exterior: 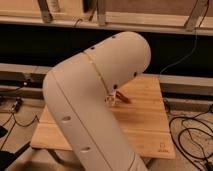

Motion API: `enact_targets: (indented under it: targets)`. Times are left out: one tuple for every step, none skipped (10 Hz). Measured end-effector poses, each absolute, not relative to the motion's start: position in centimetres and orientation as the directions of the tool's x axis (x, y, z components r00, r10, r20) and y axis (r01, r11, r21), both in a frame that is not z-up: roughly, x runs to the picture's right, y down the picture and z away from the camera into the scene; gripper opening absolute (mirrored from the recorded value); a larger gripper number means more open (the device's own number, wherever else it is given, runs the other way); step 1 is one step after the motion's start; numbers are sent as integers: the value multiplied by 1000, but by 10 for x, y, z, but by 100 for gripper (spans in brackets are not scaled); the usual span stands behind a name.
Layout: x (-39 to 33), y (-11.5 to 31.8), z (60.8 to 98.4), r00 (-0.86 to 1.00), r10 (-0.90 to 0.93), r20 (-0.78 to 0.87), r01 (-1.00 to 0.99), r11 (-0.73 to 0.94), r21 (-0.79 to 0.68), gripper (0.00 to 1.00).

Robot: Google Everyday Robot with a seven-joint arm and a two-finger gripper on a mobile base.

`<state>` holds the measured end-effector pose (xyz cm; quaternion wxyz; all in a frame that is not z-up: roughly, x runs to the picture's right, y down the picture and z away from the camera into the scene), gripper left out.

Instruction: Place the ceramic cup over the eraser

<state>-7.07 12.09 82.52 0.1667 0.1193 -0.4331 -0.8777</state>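
My big white arm (95, 100) fills the middle of the camera view and covers most of the wooden table (145, 125). The gripper is hidden behind the arm and does not show. The ceramic cup and the eraser are hidden or out of view. Only a small reddish bit with a pale tag (117, 97) sticks out at the arm's right edge, over the table's middle.
The bare right part of the light wooden table shows, with its front edge (160, 150) near the bottom. Black cables (192, 135) lie on the floor to the right and at the left (15, 107). A dark shelf with metal rails (60, 22) runs behind.
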Motion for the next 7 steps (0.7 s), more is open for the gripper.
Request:
enact_targets:
  targets:
    - [-71,122,825,-916,-395,-67,185,-566,803,45]
    - [-71,123,825,-916,-395,-69,183,-565,805,33]
    - [-72,122,825,-915,-396,-72,181,-565,805,23]
    - [-73,121,824,-915,-397,-75,180,-567,804,15]
    - [-73,117,821,-915,-395,-81,178,-575,799,4]
    - [-74,110,818,-916,-390,-91,172,-588,790,0]
    - [-75,102,814,-918,-385,-98,169,-602,781,0]
